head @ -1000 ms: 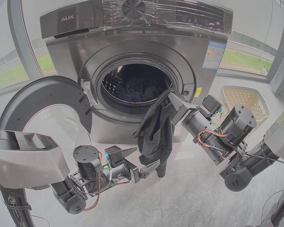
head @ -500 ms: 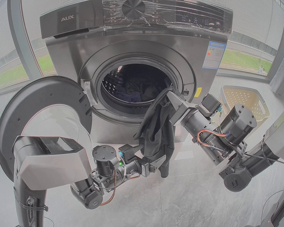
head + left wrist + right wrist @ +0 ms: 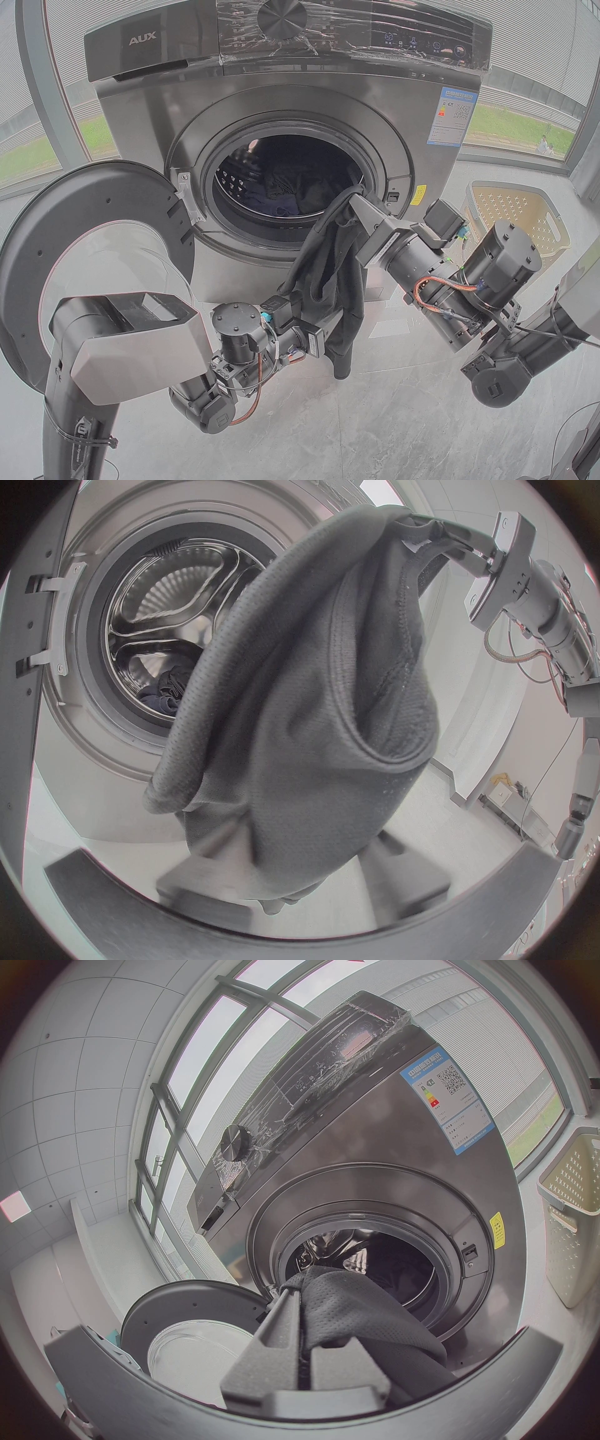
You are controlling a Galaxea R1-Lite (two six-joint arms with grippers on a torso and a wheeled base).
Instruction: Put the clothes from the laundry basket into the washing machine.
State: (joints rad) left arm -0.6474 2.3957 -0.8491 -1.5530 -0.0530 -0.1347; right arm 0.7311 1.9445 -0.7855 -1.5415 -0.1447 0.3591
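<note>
The washing machine (image 3: 287,94) stands with its round door (image 3: 94,206) swung fully open toward 9 o'clock of the porthole. Dark clothes (image 3: 294,181) lie inside the drum. The right gripper (image 3: 357,199) is positioned at the porthole rim at about 4 o'clock, its fingers clamped together on the top edge of a black garment (image 3: 331,262). The garment hangs straight down from that grip, outside the drum, in front of the lower front panel at roughly 5 o'clock of the opening. The left gripper (image 3: 297,861) sits low, at 6 o'clock of the hanging garment, fingers spread apart, with the lower folds of the cloth between them; contact with the cloth cannot be confirmed. The laundry basket (image 3: 519,209), beige and perforated, stands on the floor at 3 o'clock of the machine, well apart from both grippers.
</note>
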